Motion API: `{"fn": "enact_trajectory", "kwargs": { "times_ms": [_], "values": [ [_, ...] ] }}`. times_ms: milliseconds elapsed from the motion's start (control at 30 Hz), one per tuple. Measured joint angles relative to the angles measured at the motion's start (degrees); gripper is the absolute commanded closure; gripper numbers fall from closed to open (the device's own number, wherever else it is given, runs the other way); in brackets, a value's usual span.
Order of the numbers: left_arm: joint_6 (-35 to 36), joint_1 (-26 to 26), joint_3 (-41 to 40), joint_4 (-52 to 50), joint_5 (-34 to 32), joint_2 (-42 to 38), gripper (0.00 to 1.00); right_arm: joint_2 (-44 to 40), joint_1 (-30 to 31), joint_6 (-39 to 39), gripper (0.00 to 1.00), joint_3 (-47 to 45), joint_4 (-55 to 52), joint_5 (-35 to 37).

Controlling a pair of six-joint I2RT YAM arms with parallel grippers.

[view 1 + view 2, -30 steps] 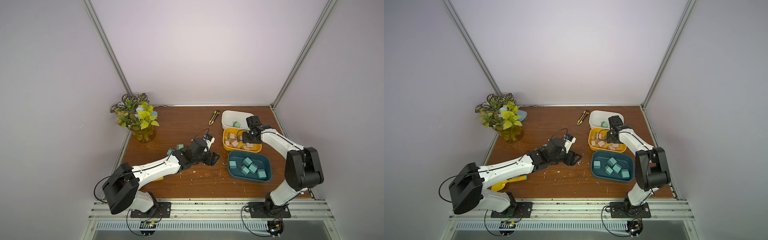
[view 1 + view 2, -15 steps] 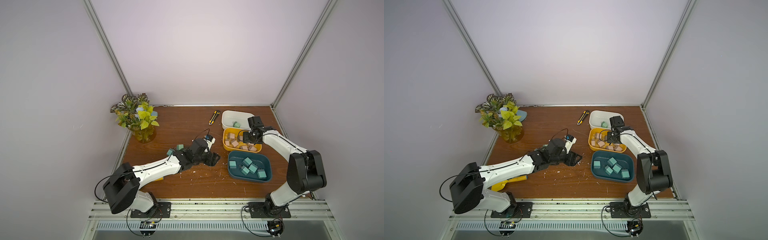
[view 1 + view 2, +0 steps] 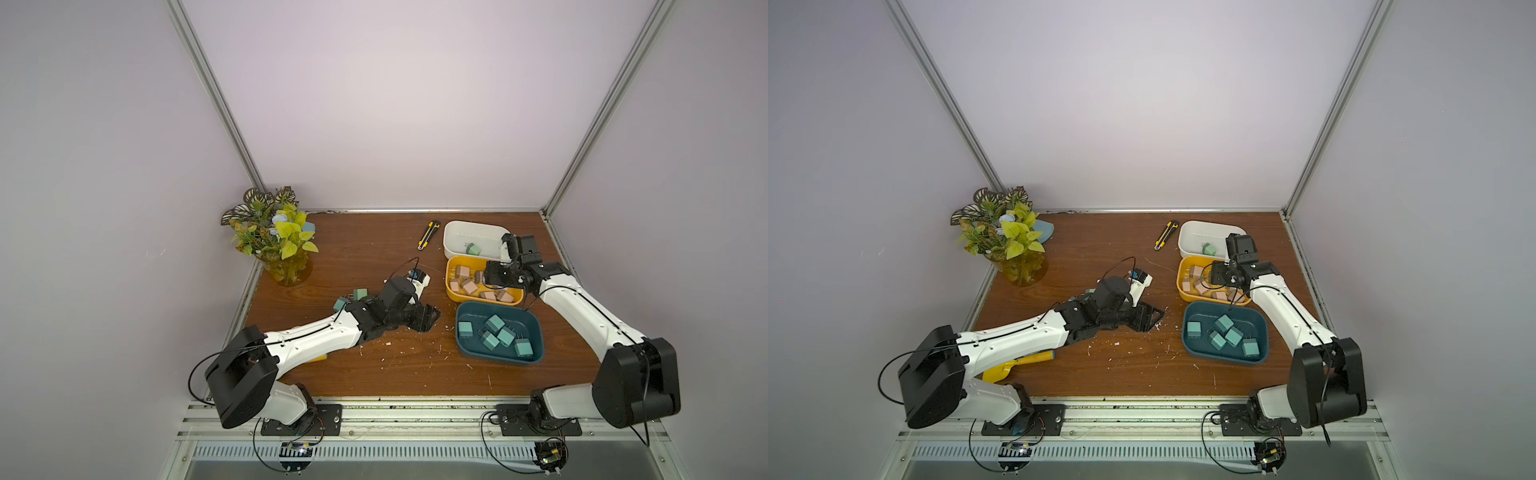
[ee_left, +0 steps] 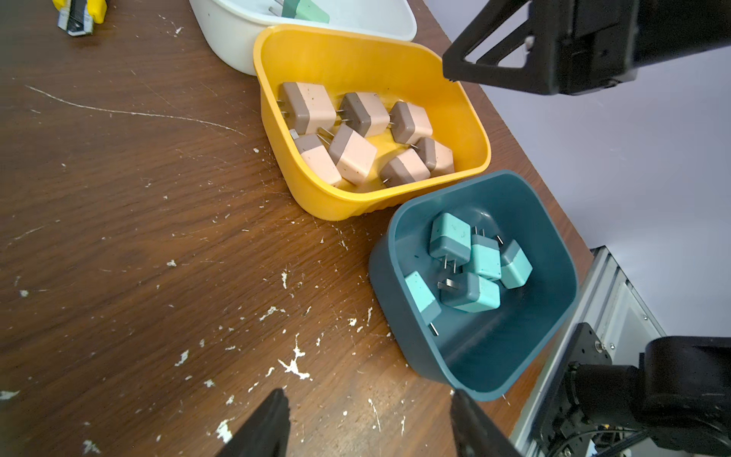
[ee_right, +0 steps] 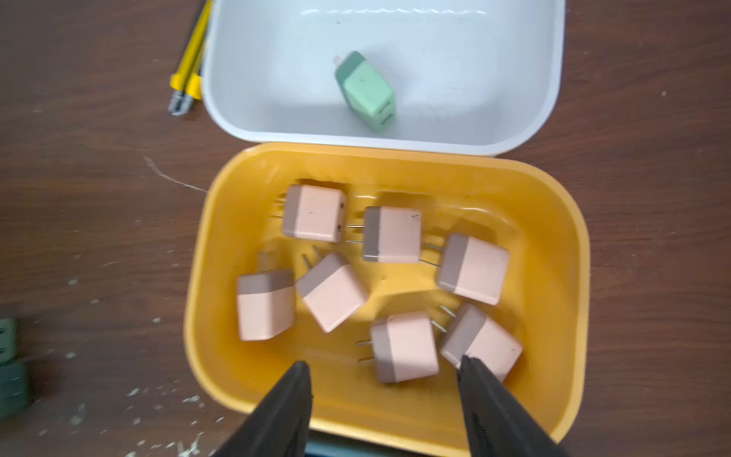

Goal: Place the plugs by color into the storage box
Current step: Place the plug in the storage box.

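Pink plug (image 5: 404,347) apparently beneath right fingers (image 5: 486,407)

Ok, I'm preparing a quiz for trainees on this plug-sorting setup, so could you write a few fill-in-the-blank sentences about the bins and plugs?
The white plastic bin holds exactly ___ mint green cube-shaped plug.
The yellow plastic bin holds only ___ cube-shaped plugs.
The dark teal plastic bin holds ___ teal-blue plugs.
The right gripper hangs open over the yellow plastic bin, holding ___.
Missing words: one; pink; five; nothing.
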Motion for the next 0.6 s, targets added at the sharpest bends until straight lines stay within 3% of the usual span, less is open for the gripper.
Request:
{"fn": "enact_trajectory", "kwargs": {
  "times_ms": [600],
  "values": [
    [1.05,0.00,-4.37,-2.62,-5.05,-8.15,0.33,-3.82,11.04,3.15,0.36,-1.99,5.62,-10.03]
  ]
}}
